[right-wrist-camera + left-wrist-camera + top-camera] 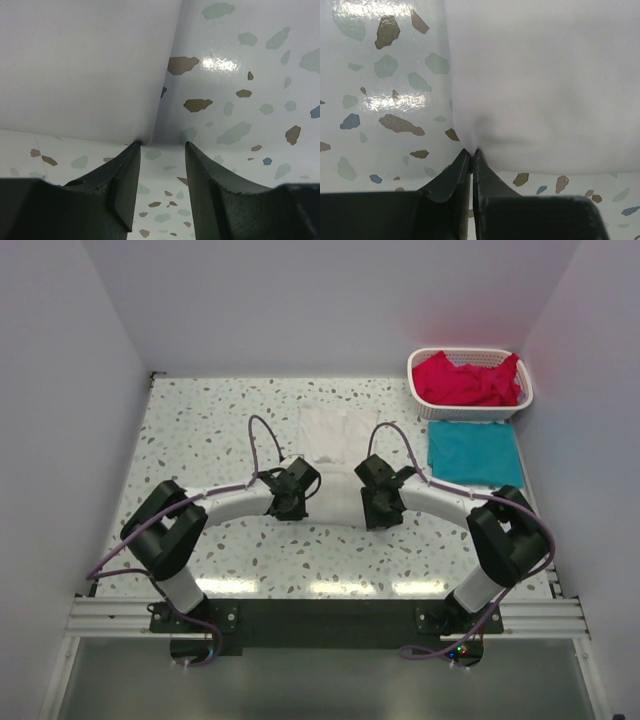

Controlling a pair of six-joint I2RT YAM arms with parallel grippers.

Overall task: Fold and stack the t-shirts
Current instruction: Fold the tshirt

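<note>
I saw my left end effector pinched tight on a near corner of the white t-shirt. My right end effector stood parted, the shirt's other near corner at one fingertip.

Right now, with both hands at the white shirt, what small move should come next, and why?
Probably nudge the right hand sideways toward the white shirt: it is open, and the shirt's corner lies just at one fingertip, not between them. The left hand is shut on its corner.
</note>
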